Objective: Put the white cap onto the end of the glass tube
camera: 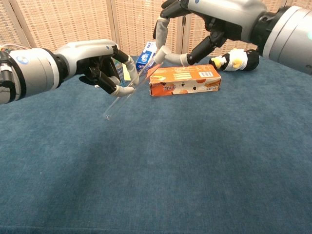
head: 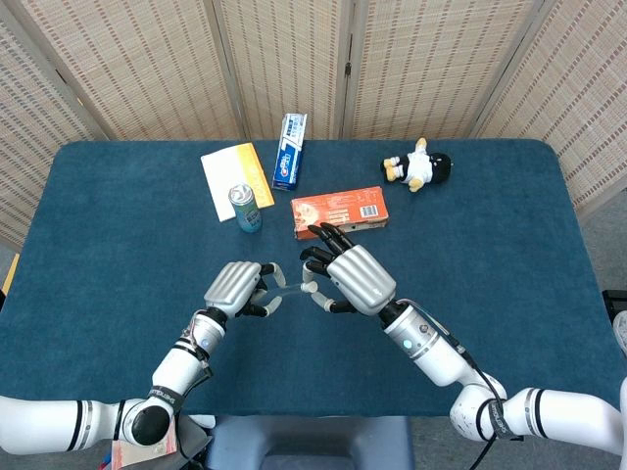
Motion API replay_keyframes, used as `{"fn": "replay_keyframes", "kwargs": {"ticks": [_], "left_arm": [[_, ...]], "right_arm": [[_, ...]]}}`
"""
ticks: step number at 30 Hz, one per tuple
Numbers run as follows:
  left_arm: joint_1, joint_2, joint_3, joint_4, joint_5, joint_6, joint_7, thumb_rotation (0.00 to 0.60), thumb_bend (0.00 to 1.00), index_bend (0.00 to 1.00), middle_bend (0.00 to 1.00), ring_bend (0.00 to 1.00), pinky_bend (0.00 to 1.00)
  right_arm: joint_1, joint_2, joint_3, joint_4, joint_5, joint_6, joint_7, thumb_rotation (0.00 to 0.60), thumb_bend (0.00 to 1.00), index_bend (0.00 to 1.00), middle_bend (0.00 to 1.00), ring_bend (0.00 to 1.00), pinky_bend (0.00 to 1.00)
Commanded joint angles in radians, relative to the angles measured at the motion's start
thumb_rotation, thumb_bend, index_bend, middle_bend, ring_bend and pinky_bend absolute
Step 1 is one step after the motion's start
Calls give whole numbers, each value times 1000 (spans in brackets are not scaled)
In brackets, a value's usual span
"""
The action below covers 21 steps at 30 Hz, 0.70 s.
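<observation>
My left hand [head: 235, 286] [camera: 100, 66] grips a clear glass tube [camera: 127, 93] near its middle and holds it slanted above the blue tablecloth. The tube's lower end points down and to the left in the chest view. In the head view the tube [head: 291, 287] spans the short gap between both hands. My right hand [head: 355, 279] [camera: 195, 24] pinches the small white cap [camera: 158, 57] [head: 309, 289] between thumb and a finger, right at the tube's upper end. Whether the cap sits on the tube cannot be made out.
An orange box [head: 338, 209] [camera: 184, 80] lies just beyond the hands. Further back stand a drink can [head: 245, 208], a yellow-white pad [head: 235, 176], a toothpaste box [head: 289, 150] and a plush penguin [head: 418, 167] [camera: 235, 59]. A folding screen closes off the table's far edge.
</observation>
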<state>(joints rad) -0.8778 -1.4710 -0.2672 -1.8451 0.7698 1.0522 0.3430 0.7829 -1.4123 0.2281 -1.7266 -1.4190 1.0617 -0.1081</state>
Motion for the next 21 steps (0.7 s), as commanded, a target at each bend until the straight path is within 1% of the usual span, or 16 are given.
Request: {"fn": "replay_keyframes", "kwargs": {"ticks": [1,19,21], "left_arm": [[-1,1,-1,-1,0,0,-2,600,364,698,1000,1000,1000],[-1,9,3,-7,5,-2,-13,600,364,699,1000,1000,1000],[-1,10,4,-5,6,-2,-14,600,364,699,1000,1000,1000]], "right_arm": [[2,-3,-1,3,0,-2,-1,600,524,666,297,0,0],[16,-27,-3,29,11,-15,6,600,527,666,298,0,0],[17,-28,-4,33,12,-16,5,600,509,666,288,0,0]]}}
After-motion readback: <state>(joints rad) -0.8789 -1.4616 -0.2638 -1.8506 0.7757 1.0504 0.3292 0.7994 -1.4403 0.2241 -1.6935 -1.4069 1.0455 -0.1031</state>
